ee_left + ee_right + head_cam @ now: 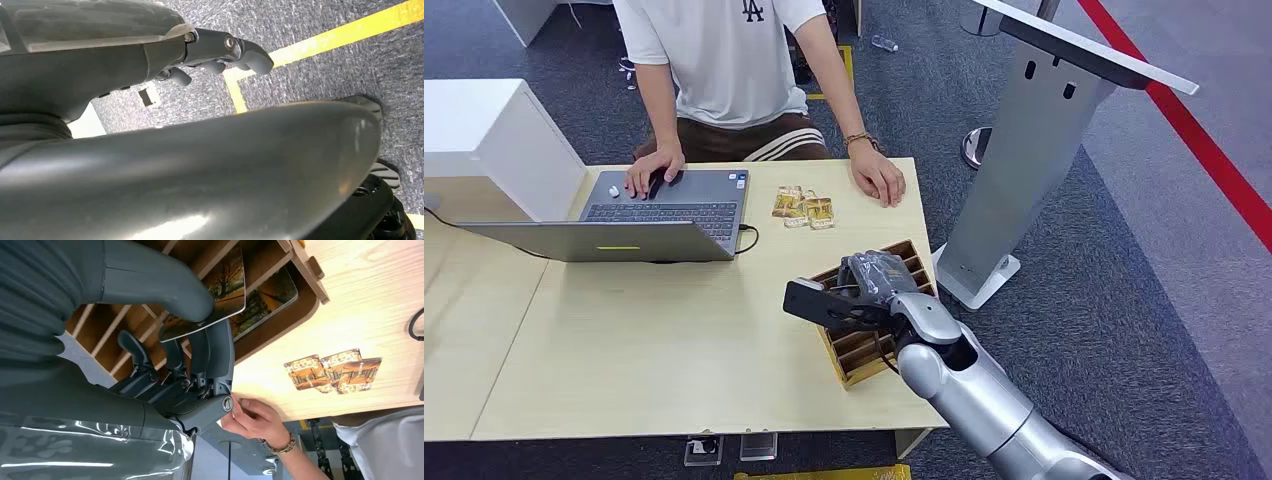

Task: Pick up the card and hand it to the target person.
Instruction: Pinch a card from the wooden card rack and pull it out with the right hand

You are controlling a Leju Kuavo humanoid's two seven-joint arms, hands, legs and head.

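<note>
Grey carpet w/ a red stripe (1214, 150) at far right; light wood table (674, 350) in the middle, a person (724, 60) in a white tee seated at its far side. One of the person's hands rests on an open laptop (664, 205), the other hand (879, 178) lies flat on the table near the far right corner. Between laptop and that hand, 3 small cards (804, 208) lie overlapping on the tabletop. A grey stand w/ slanted top (1044, 140) sits on the floor just right of the table.

Near the table's right edge is a slotted wooden card rack (859, 350). The right hand (864, 290) is over the rack, on a silver arm coming up from below. In the right wrist view the thumb (165, 287) presses on the face of a card (225, 285) w/ an autumn-tree picture, fingers (220, 350) under its edge: card is pinched, tilted, just above the rack. A 2nd card (270, 295) w/ similar print stays in a slot behind it.

Left hand (215, 55) hangs over the carpet near a yellow floor line (325, 42); fingers curled in part-way, holding nothing, tips apart.
</note>
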